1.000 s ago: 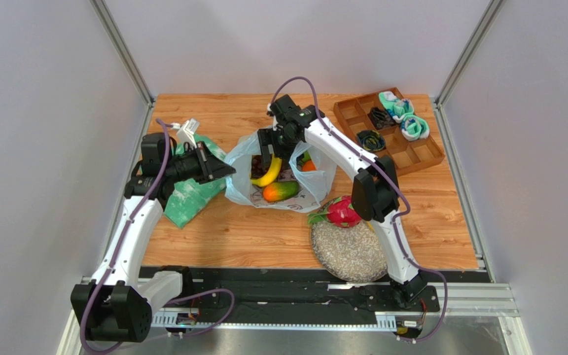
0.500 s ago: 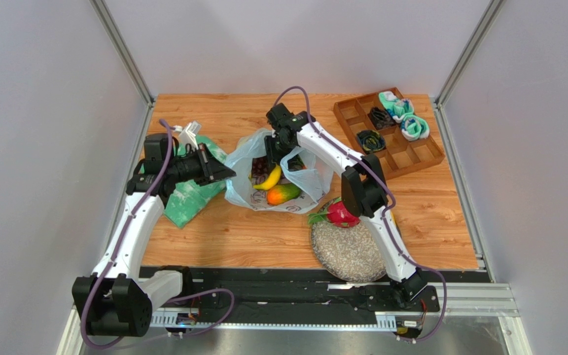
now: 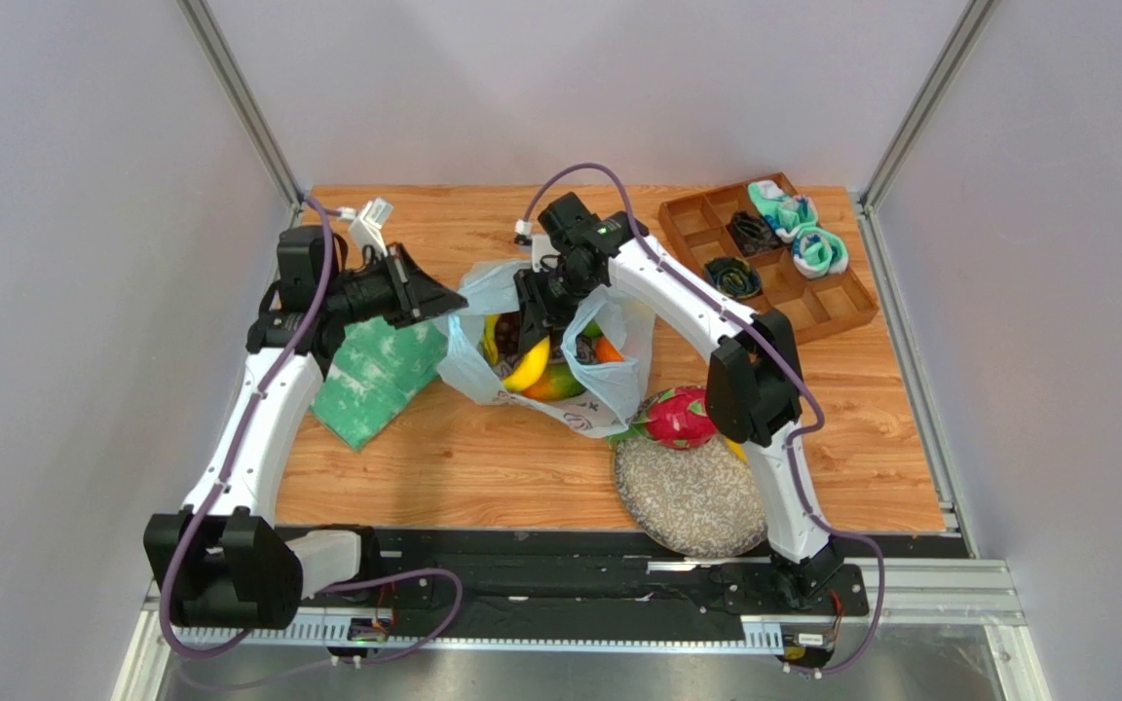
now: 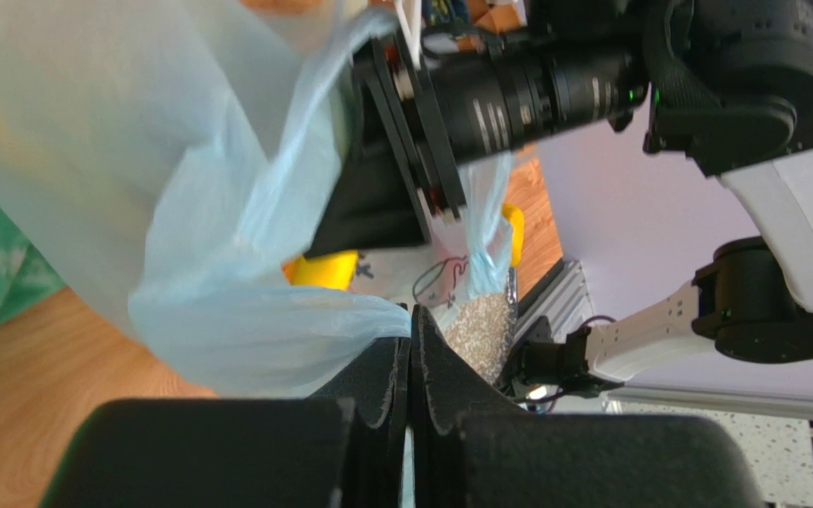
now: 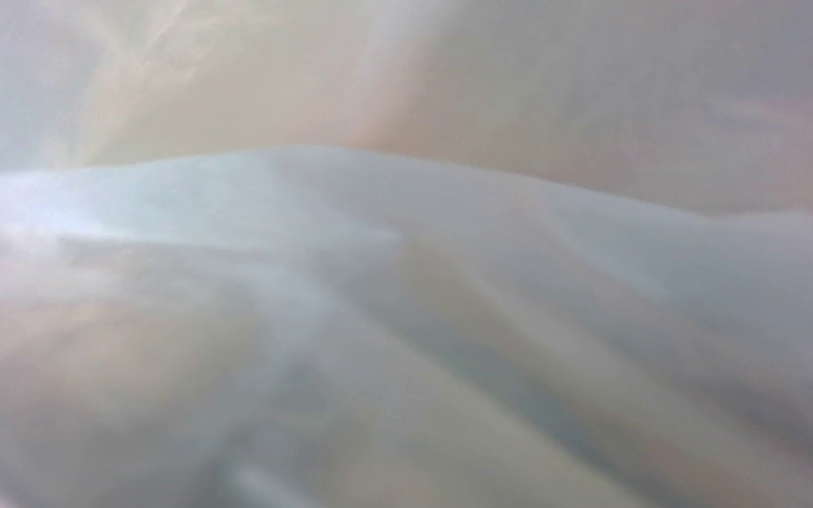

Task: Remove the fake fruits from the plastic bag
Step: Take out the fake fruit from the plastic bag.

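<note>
Blurred, pale blue-white film of the bag (image 5: 400,243) fills the whole view in soft folds. Faint orange-pink tints show through it at the top and lower left, too blurred to identify.

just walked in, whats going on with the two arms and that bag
The left end effector is pinched shut on the edge of the plastic bag, holding it up. The right end effector is down inside the bag by the banana and mango; whether it has gripped anything can't be seen. One dragon fruit lies outside, at the edge of the round mat.
</note>
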`<act>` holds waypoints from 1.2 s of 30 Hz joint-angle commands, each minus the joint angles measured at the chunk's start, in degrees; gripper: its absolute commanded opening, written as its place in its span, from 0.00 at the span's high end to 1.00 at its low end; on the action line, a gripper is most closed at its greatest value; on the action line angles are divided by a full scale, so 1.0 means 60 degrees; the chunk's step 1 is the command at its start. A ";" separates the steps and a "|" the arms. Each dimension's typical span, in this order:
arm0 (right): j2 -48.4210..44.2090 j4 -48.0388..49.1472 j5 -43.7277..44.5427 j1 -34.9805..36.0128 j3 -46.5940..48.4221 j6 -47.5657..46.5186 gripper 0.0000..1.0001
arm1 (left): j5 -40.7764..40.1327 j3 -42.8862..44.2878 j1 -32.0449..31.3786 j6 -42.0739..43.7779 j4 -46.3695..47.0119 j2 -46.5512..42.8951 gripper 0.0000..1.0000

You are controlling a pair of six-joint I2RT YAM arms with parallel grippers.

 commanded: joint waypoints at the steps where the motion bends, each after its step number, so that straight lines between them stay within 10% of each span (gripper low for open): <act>1: -0.0902 -0.0255 -0.1372 0.0500 -0.0173 -0.1700 0.81 | 0.0523 0.1063 0.0070 -0.0290 0.0890 0.0387 1.00; 15: -0.2190 -0.1546 0.0693 0.1013 0.0192 -0.5746 0.86 | 0.0700 0.0861 0.0070 -0.0452 0.1302 -0.0506 1.00; 26: -0.5061 0.2307 0.0870 0.0676 -0.0963 -0.5262 0.91 | 0.0510 -0.0356 0.0070 -0.1228 0.1917 -0.0990 1.00; 32: -0.5121 -0.2901 -0.0757 0.0661 0.0223 -0.9550 0.86 | 0.0495 -0.0254 0.0070 -0.1213 0.1814 -0.0931 1.00; 36: -0.6083 -0.5219 0.0221 0.0661 -0.1925 -1.1939 0.87 | 0.0451 -0.0327 0.0070 -0.1316 0.2034 -0.0960 1.00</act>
